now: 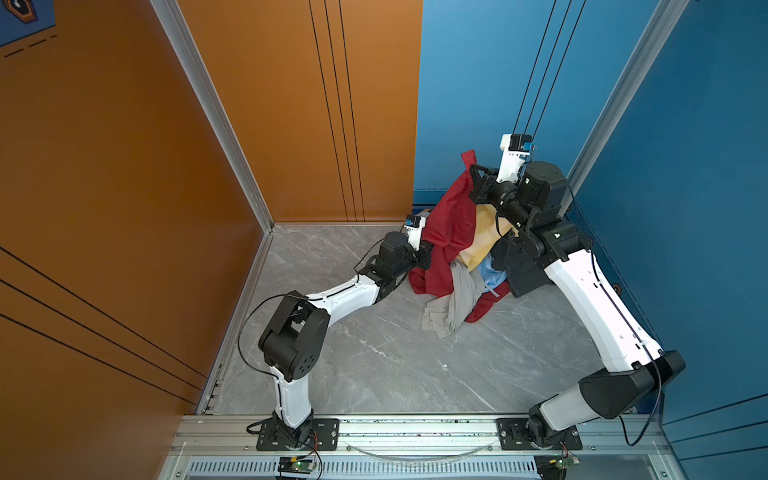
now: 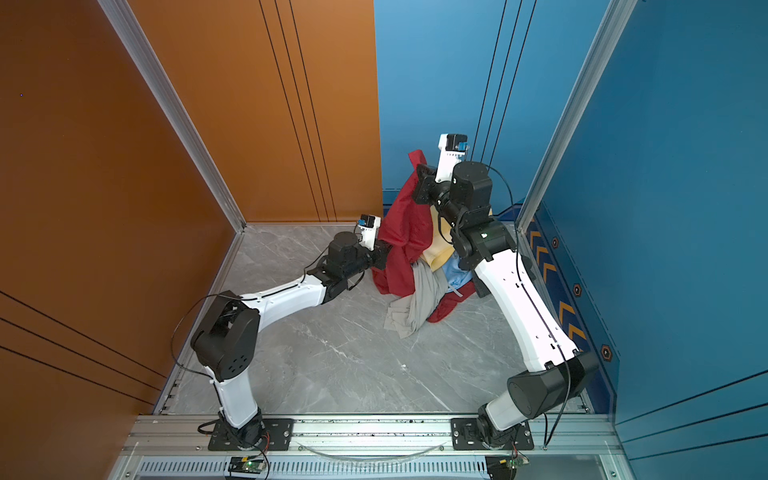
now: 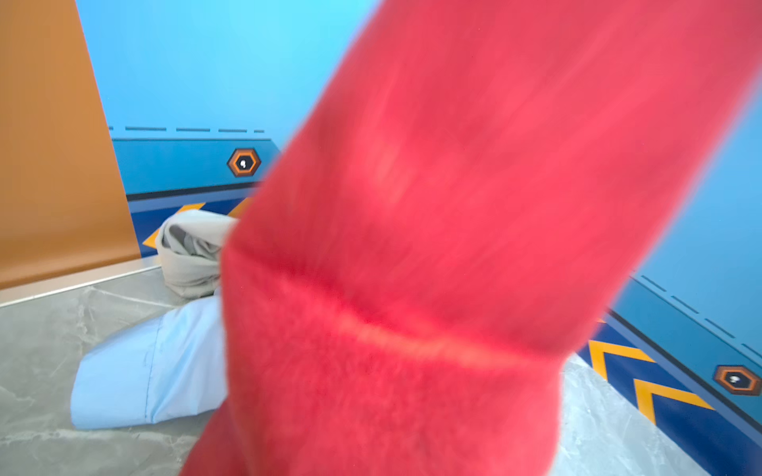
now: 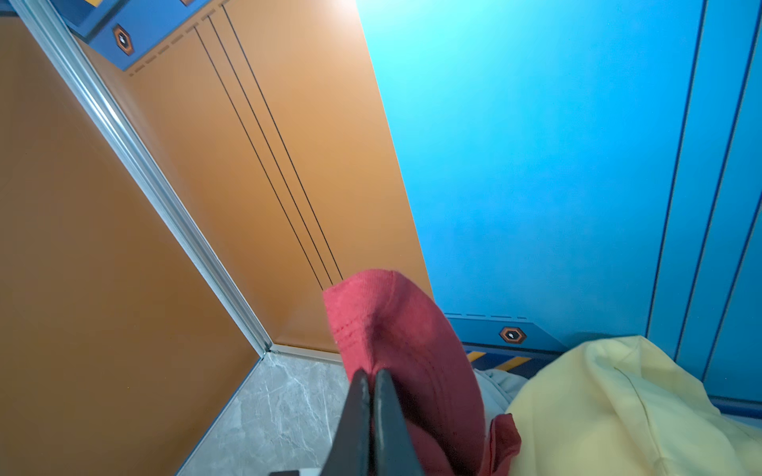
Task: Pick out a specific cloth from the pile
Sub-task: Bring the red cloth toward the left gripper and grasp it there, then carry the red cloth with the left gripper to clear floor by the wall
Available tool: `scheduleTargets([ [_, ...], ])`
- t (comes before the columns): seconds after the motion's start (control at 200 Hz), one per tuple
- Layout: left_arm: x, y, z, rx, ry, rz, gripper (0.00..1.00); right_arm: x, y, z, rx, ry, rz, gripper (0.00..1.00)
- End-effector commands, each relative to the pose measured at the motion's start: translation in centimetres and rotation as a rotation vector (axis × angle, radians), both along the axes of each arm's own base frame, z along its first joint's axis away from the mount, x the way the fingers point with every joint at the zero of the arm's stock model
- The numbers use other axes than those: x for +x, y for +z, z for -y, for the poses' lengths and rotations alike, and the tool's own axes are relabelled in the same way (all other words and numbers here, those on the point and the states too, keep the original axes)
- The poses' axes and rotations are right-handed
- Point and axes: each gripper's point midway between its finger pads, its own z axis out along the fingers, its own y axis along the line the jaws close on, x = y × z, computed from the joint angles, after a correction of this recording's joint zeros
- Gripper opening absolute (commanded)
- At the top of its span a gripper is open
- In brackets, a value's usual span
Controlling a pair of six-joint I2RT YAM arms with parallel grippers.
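- In both top views, the right end effector (image 1: 473, 168) (image 2: 419, 176) is raised near the back wall, clamped on an upper corner of the red cloth (image 1: 446, 224) (image 2: 405, 232). The cloth hangs as a sheet in front of the pile (image 1: 492, 272). The left end effector (image 1: 429, 254) is pressed into the sheet's lower side edge, its jaws buried in folds. A grey garment (image 1: 455, 299) lies draped across the red cloth's lower end on the counter (image 1: 374, 353), so a pull is likely to drag it along. The yellow garment (image 1: 484, 237) leans against the sheet and could follow too.
- In the left wrist view, the red cloth (image 3: 433, 247) fills most of the picture as a blurred band. The jaws are hidden, but they are closed, seemingly on this fabric. How much is pinched cannot be told, and a thin bite may slip once the sheet tightens. A grey bundle (image 3: 189, 251) and a light blue garment (image 3: 148, 366) lie beyond it.
- In the right wrist view, the right end effector (image 4: 373, 391) has its jaws pressed together on the red cloth (image 4: 396, 329) near its stitched hem. A grip so close to the edge could let go if the arms pull apart hard. The yellow garment (image 4: 618, 404) sits just beside it.
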Motion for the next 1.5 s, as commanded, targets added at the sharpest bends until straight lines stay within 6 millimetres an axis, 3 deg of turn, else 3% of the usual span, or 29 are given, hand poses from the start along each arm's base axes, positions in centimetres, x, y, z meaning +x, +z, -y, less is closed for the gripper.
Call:
scheduleTargets([
  [0.0, -0.3, 5.7, -0.4, -0.076, -0.015, 0.079, 0.0, -0.2, -2.1, 1.7, -0.043, -0.057, -0.031, 0.0],
  [0.16, -0.2, 8.3, 0.0, -0.105, -0.025, 0.106, 0.0, -0.6, -6.2, 3.3, -0.095, -0.099, -0.108, 0.0],
  [0.37, -0.4, 12.5, -0.2, -0.13, -0.02, 0.154, 0.0, -1.1, -11.0, 3.8, -0.125, -0.098, -0.206, 0.0],
  [0.656, -1.2, 17.0, -1.8, -0.067, 0.011, 0.212, 0.0, -2.0, -16.7, 2.2, -0.114, -0.018, -0.296, 0.02],
  [0.761, -1.3, 18.4, -3.2, -0.055, 0.032, 0.212, 0.0, -2.3, -18.0, 1.5, -0.111, 0.01, -0.314, 0.1],
  [1.086, -2.6, 21.6, -8.3, 0.004, 0.126, 0.24, 0.0, -3.6, -19.9, -1.9, -0.149, 0.114, -0.306, 0.59],
  [1.306, -3.2, 23.0, -13.0, 0.077, 0.267, 0.259, 0.0, -4.2, -20.3, -3.4, -0.175, 0.162, -0.286, 0.76],
  [1.497, -3.5, 23.3, -17.7, 0.112, 0.383, 0.245, 0.0, -4.9, -20.2, -4.9, -0.175, 0.223, -0.263, 0.85],
])
